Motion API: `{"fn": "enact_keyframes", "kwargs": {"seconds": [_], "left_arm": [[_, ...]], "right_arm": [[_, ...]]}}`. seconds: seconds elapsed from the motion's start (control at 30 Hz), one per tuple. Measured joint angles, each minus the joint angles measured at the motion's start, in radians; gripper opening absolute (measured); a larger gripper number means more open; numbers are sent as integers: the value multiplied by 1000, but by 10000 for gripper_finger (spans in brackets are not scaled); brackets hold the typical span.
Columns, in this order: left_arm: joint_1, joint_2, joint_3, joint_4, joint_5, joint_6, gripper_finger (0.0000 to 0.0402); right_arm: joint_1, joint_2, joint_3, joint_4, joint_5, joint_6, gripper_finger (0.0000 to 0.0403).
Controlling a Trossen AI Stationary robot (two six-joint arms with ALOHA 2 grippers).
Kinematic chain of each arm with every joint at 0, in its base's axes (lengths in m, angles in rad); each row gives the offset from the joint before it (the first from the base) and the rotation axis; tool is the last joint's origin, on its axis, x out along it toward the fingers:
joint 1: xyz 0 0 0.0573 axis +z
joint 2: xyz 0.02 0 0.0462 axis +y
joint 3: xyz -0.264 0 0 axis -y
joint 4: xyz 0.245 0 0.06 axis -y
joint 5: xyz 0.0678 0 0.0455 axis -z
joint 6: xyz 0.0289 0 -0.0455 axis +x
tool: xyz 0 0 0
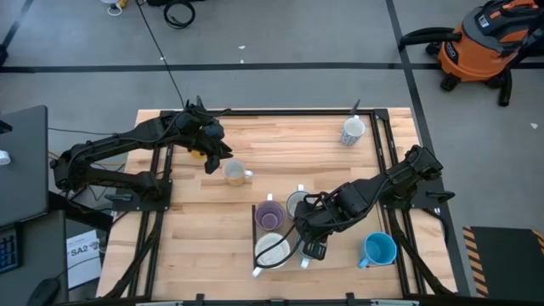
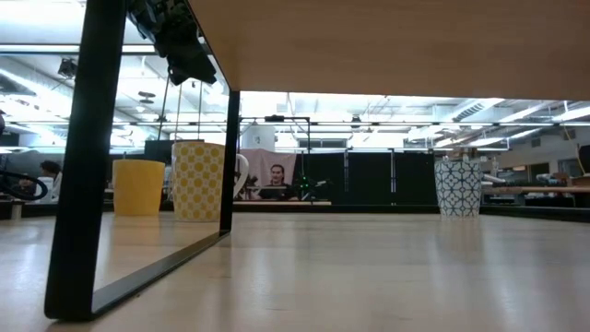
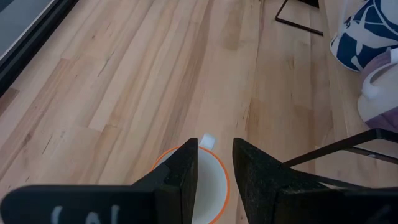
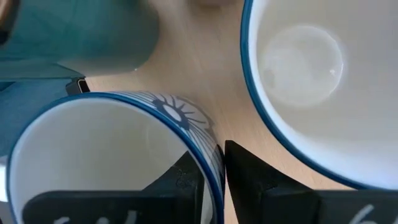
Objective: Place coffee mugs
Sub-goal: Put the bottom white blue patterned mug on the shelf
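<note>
My right gripper (image 1: 311, 246) stands at the table's near middle, shut on a white mug with a blue pattern (image 4: 112, 162). Around that mug stand a purple mug (image 1: 270, 215), two white mugs (image 1: 274, 249) (image 1: 297, 202) and a blue mug (image 1: 380, 249). At the far left my left gripper (image 3: 216, 149) hangs above an orange mug (image 3: 217, 186). Its fingers stand a narrow gap apart and touch nothing. The orange mug (image 2: 138, 187) rests on its base on the table. A cream mug (image 1: 236, 172) stands beside it. My right gripper has the patterned mug's rim and wall (image 4: 214, 177) between its two fingers, one finger (image 4: 186, 177) inside the mug and one (image 4: 249, 177) outside. The fingers come from above, pointing steeply down. The mug is upright, mouth up; its base is hidden.
A blue-and-white patterned mug (image 1: 353, 130) stands alone at the far right. A black wire frame (image 1: 254, 234) stands left of the mug group. The middle and near left of the wooden table (image 1: 204, 246) are bare. The arms' black base frames run along both side edges.
</note>
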Motion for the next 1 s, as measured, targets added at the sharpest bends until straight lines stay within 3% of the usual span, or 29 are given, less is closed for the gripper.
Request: {"fn": "enact_keyframes", "kwargs": {"seconds": [0.43, 1.0], "left_arm": [[0, 0, 0, 0, 0, 0, 107], [0, 0, 0, 0, 0, -1, 107]], "right_arm": [[0, 0, 0, -1, 1, 0, 113], [-1, -26, 0, -1, -29, 0, 115]]}}
